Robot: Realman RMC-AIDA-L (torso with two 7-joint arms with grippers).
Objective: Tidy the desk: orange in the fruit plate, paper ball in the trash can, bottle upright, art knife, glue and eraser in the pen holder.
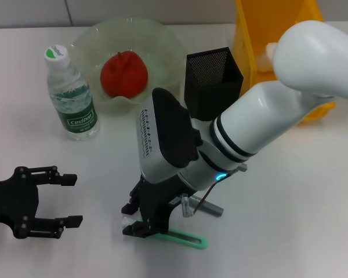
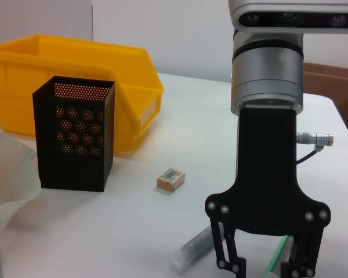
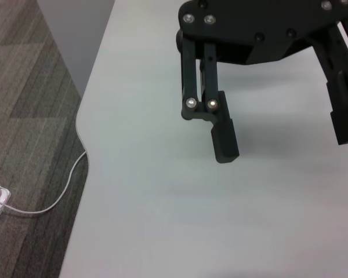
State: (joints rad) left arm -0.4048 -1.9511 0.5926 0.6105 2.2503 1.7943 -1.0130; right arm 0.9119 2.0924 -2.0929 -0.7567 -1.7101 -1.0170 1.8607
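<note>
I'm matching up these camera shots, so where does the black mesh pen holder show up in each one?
Head view: the pen holder stands upper centre, between the fruit plate and the yellow bin.
Left wrist view: upright, just in front of the yellow bin.
Right wrist view: not in it.
Shared landmark: the yellow bin.

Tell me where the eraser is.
In the left wrist view, the eraser lies on the table between the black mesh pen holder and the right gripper.
</note>
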